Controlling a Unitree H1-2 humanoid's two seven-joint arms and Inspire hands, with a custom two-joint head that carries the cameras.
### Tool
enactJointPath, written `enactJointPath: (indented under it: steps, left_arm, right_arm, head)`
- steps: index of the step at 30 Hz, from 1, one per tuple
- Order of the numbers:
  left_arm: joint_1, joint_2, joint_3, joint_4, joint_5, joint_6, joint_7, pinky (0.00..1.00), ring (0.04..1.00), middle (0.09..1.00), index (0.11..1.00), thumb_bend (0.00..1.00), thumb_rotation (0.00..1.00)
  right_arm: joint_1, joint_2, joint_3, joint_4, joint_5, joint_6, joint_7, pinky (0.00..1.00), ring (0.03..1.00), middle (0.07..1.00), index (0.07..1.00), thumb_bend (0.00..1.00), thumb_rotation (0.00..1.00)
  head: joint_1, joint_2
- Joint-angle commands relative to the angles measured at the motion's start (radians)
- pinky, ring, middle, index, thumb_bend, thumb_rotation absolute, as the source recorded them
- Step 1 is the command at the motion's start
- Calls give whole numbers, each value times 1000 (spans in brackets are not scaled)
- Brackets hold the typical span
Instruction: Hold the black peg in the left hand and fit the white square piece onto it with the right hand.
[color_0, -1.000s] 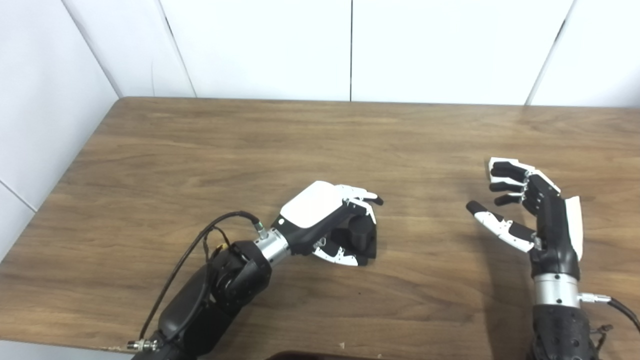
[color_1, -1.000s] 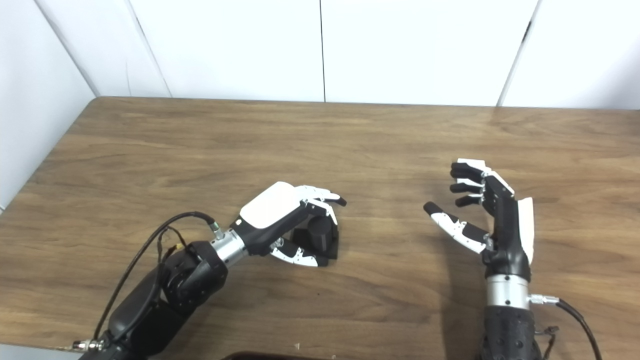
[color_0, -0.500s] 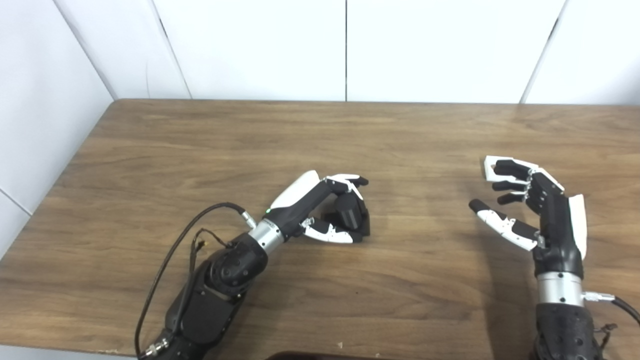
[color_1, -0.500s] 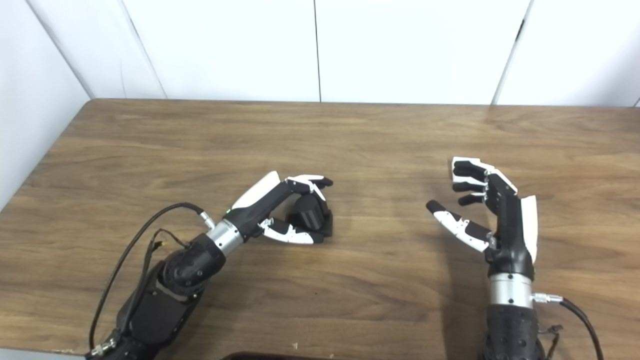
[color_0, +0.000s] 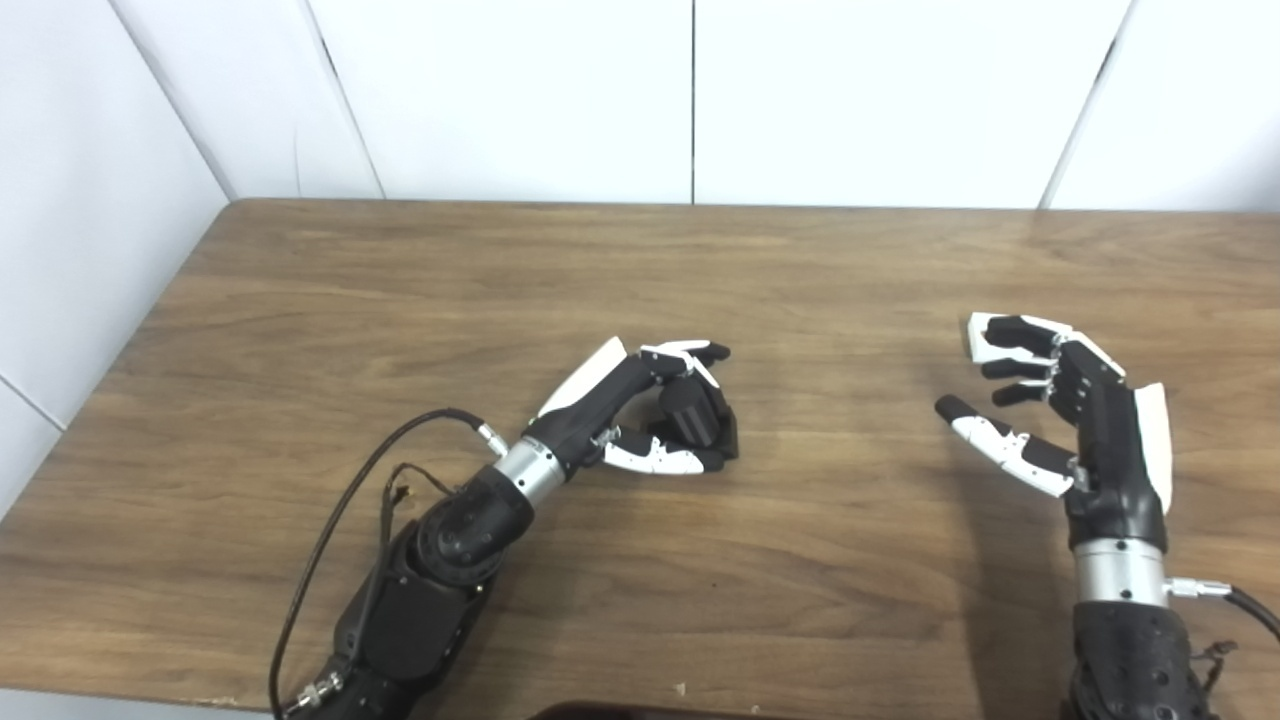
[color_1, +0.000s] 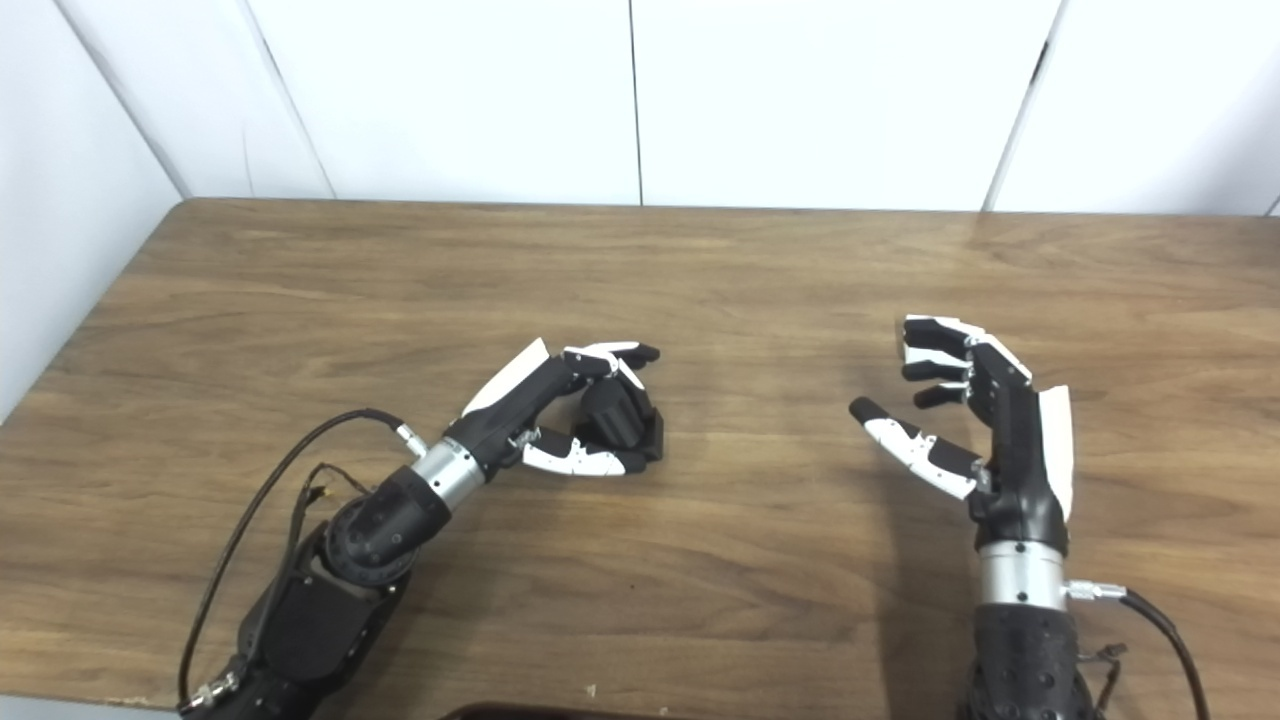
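Observation:
My left hand (color_0: 640, 410) is shut on the black peg (color_0: 692, 418), a short cylinder on a square black base, near the middle of the wooden table (color_0: 640, 270). The peg is tilted and sits between thumb and fingers, low over the table. It also shows in the right eye view (color_1: 612, 415). My right hand (color_0: 1060, 420) is at the right, palm turned left, with fingers and thumb spread apart. A small white piece (color_0: 982, 338) shows at its fingertips, mostly hidden by them. I cannot tell whether the fingers touch it.
White wall panels (color_0: 690, 100) close off the table's back and left sides. The table's front edge (color_0: 150, 690) runs along the bottom left. Cables (color_0: 340, 520) hang from my left forearm.
My left hand has rolled from palm down onto its side with the peg and moved a little away from me. The right hand has barely moved. The camera shifted slightly.

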Motion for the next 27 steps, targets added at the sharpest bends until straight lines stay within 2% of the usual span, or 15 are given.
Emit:
enactJointPath:
  steps: [1,9,27]
  left_arm:
    - [39,41,-41,73,81,100,-41,744,852,863,494,521,68]
    - [30,74,-103,39,166,108,-47,762,862,871,496,522,67]
    - [21,94,-120,22,172,103,-69,736,858,874,498,522,66]
  right_arm:
    - [-45,-8,-4,-36,7,-27,-4,488,602,683,667,572,48]
    - [-59,-11,3,-30,1,-29,-5,481,599,682,668,574,67]
    - [-60,8,1,-26,8,-14,-9,495,604,687,669,579,81]
  head:
    - [1,0]
    - [2,2]
    - [7,5]
